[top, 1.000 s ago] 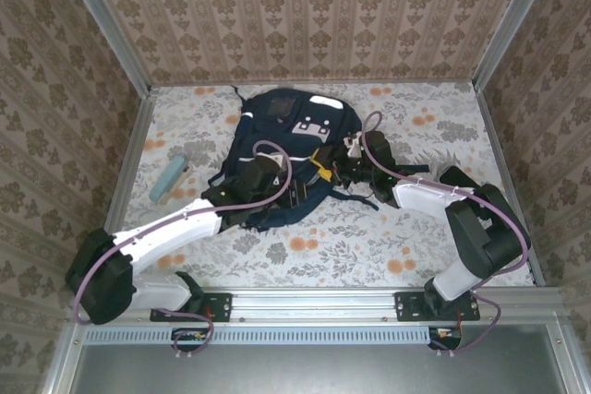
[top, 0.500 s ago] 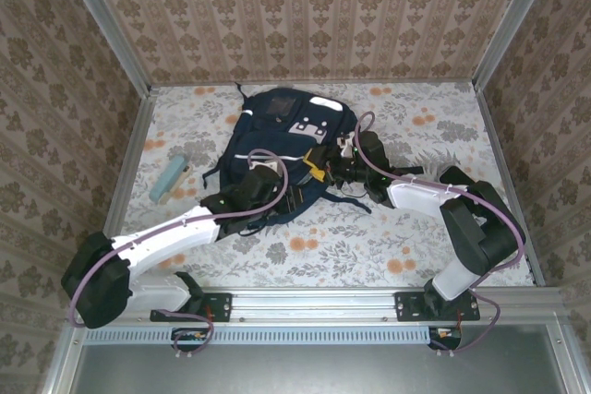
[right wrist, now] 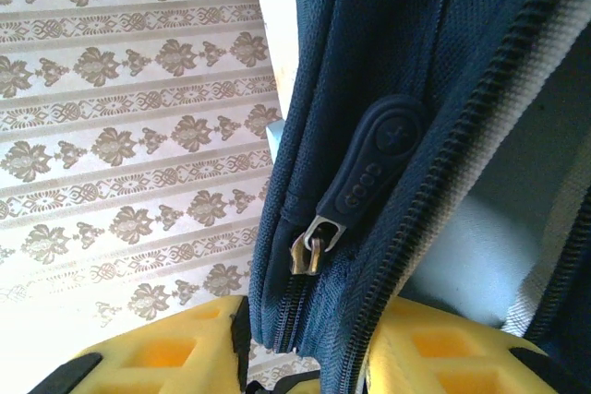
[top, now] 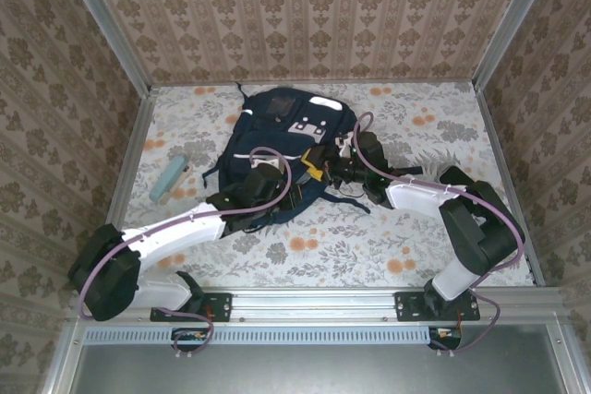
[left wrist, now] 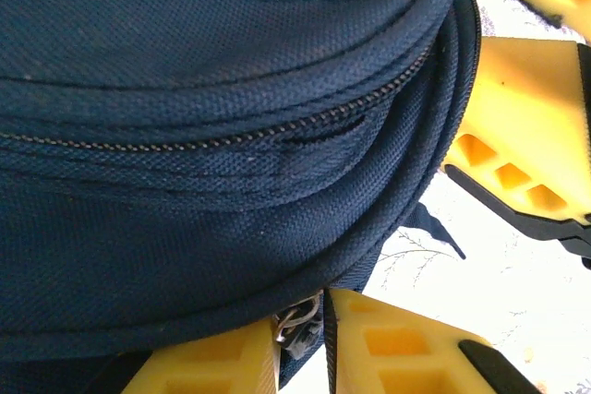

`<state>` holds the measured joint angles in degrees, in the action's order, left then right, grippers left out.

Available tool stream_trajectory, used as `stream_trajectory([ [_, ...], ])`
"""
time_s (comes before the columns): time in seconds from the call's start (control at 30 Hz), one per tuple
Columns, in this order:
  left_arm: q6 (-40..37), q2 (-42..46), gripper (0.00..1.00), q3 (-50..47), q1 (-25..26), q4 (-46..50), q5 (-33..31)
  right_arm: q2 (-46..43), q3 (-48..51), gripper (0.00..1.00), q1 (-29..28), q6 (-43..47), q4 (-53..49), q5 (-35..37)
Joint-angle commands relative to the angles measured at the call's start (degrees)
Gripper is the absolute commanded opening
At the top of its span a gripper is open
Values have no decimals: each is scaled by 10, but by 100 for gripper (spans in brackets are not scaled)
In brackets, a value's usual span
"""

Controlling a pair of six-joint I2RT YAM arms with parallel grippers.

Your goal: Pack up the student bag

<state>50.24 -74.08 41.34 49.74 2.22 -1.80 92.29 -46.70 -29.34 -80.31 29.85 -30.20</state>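
The student bag (top: 277, 126) is a navy backpack lying flat in the middle of the table, top end toward the far wall. My left gripper (top: 274, 182) is at its near edge. In the left wrist view its yellow fingers (left wrist: 406, 348) are closed to a narrow gap on a metal zipper slider (left wrist: 297, 318) under the bag's navy seam (left wrist: 231, 145). My right gripper (top: 325, 166) is at the bag's right side. Its fingers (right wrist: 157, 357) are shut on the zippered edge of the bag (right wrist: 323, 316), just below a rubber zipper tab (right wrist: 374, 159).
A teal oblong object (top: 169, 179) lies on the floral tablecloth left of the bag. Dark straps (top: 355, 200) trail from the bag toward the right arm. Patterned walls (top: 305, 16) close in the table on three sides.
The left gripper has come down slightly at the bag's near edge. The right gripper has shifted left into the bag's side, and the bag's lower part has bunched slightly.
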Motion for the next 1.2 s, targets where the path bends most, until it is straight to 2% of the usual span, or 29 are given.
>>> stream_trajectory([
  [0.0, 3, -8, 23, 1, -3, -27, -12, -1, -10, 37, -11, -21, 60, -5],
  [0.1, 11, -11, 30, -4, -4, -36, -16, 0, -6, 36, -12, -26, 62, 0],
  [0.17, 16, -12, 30, -6, -6, -38, -20, 1, -5, 35, -12, -27, 61, 1],
  [0.43, -6, 0, 8, -12, -11, -36, -17, -5, -4, 28, -11, -5, 22, 24],
  [0.5, -30, 7, 0, -14, -13, -52, 13, -12, -10, 23, -7, 15, -14, 38],
  [0.6, -65, 11, 0, -3, -15, -56, 63, -21, -16, 18, 2, 40, -55, 58],
  [0.87, -103, 10, 0, 1, -22, -49, 109, -33, -15, 9, 49, 81, -106, 85],
  [1.17, -138, 8, 0, 7, -63, 4, 114, -37, -25, 7, 131, 151, -165, 76],
])
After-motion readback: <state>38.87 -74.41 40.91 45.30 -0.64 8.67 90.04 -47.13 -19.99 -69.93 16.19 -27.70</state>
